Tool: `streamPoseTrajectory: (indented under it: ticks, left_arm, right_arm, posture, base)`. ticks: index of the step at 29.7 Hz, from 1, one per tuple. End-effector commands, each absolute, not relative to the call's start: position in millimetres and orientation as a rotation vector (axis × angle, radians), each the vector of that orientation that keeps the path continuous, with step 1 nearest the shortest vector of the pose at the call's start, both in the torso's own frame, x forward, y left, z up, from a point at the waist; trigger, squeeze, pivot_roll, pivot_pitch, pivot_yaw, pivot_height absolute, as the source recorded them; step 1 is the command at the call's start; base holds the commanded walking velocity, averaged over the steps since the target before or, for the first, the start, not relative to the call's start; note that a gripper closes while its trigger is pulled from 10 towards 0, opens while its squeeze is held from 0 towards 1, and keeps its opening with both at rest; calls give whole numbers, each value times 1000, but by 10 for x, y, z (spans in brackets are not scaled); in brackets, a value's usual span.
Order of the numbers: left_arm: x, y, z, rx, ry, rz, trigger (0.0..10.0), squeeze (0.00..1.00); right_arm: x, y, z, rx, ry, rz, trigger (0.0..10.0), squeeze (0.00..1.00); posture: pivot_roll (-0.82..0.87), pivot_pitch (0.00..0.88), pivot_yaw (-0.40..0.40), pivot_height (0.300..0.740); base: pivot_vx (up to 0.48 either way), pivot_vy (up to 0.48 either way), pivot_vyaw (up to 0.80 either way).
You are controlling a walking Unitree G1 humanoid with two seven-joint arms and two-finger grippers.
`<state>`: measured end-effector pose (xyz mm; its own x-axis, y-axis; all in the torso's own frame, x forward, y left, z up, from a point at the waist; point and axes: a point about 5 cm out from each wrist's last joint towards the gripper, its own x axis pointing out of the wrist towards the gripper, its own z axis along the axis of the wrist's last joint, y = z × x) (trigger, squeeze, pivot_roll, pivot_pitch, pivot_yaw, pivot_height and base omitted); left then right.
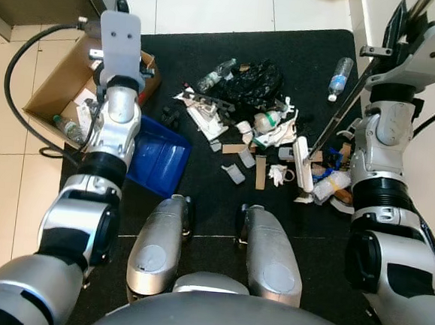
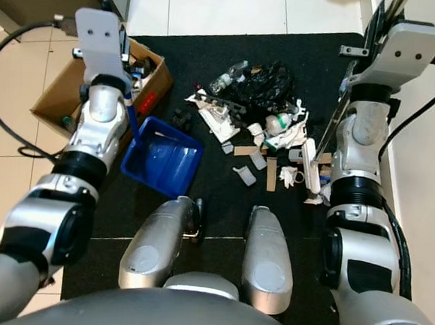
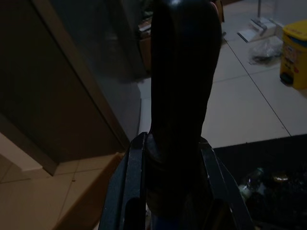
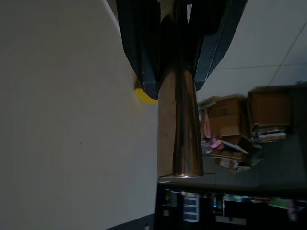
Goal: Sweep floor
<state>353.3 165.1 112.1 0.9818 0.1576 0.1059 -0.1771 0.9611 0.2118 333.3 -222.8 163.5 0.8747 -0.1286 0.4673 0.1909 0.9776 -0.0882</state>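
Observation:
A blue dustpan (image 1: pixel 160 158) rests on the black mat (image 1: pixel 214 200) to my left. Its dark handle (image 3: pixel 184 96) runs up into my left gripper (image 3: pixel 168 158), which is shut on it. A heap of litter (image 1: pixel 258 124) lies mid-mat: a black bag (image 1: pixel 254 79), paper scraps, cardboard strips and a crushed bottle. The white broom head (image 1: pixel 304 165) stands at the heap's right edge. Its metal pole (image 1: pixel 342 104) slants up to my right gripper (image 4: pixel 177 48), shut around the pole (image 4: pixel 180 120) high at the right.
An open cardboard box (image 1: pixel 58 82) with rubbish stands left of the dustpan, with a black cable (image 1: pixel 18 64) looping over the tiles. A plastic bottle (image 1: pixel 342 77) lies apart at the mat's far right. A wall runs along the right; my knees (image 1: pixel 158 241) are below.

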Motion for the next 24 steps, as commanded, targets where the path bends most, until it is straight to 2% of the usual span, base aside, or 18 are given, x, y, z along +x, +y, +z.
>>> streamPoseTrajectory:
  ticks: [1, 11, 24]
  left_arm:
    - [3526, 1735, 1088, 259, -80, 187, 10000, 0]
    - [3636, 1566, 1140, 235, -85, 145, 10000, 0]
    - [3741, 1415, 1289, 200, -121, 127, 10000, 0]
  right_arm:
    - [3338, -2203, 1648, -132, -495, -158, 10000, 0]
    - [3312, -2208, 1653, -131, -507, -164, 10000, 0]
    - [3264, -2277, 1668, -148, -518, -180, 10000, 0]
  posture:
    - [40, 221, 78, 740]
    - [-15, 257, 84, 740]
    - [-44, 248, 93, 740]
  base:
    - [0, 0, 0]
    - [0, 0, 0]
    - [0, 0, 0]
